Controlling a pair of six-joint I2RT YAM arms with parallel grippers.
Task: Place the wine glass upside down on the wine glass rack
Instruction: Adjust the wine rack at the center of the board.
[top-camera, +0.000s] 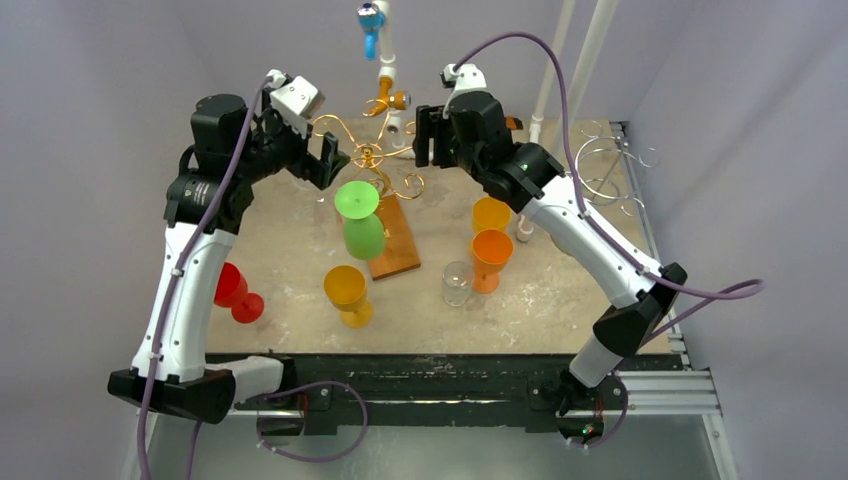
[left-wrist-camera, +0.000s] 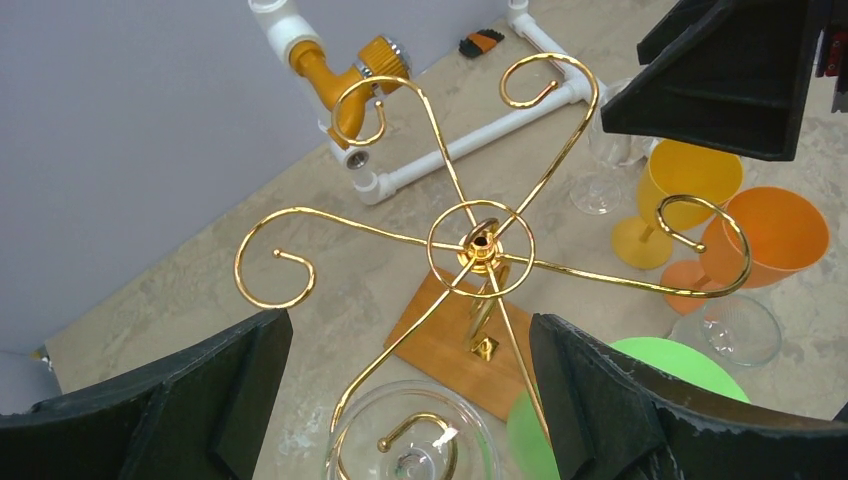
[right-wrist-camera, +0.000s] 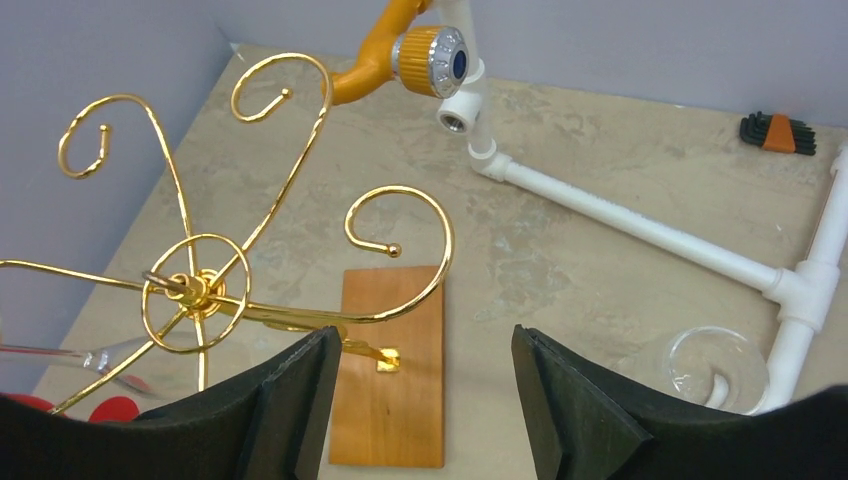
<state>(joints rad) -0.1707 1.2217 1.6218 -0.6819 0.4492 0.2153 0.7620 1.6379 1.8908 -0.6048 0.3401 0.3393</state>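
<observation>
The gold wire wine glass rack (top-camera: 372, 158) stands on a wooden base (top-camera: 395, 240) at mid-table. A clear wine glass (left-wrist-camera: 415, 440) hangs upside down, with a rack hook round its stem. It sits low between the spread fingers (left-wrist-camera: 180, 410) of my left gripper (left-wrist-camera: 410, 400), which is open and not touching it. A green glass (top-camera: 360, 220) hangs upside down from another arm of the rack. My right gripper (right-wrist-camera: 425, 400) hovers on the rack's far right side (top-camera: 430, 135), open, with nothing between its fingers (right-wrist-camera: 590, 410).
On the table stand two yellow glasses (top-camera: 348, 293), a clear glass (top-camera: 458, 283) and an orange one (top-camera: 491, 255). A red glass (top-camera: 235, 293) stands by the left arm. A white pipe frame with an orange tap (right-wrist-camera: 420, 60) runs behind. Hex keys (right-wrist-camera: 778, 132) lie at back right.
</observation>
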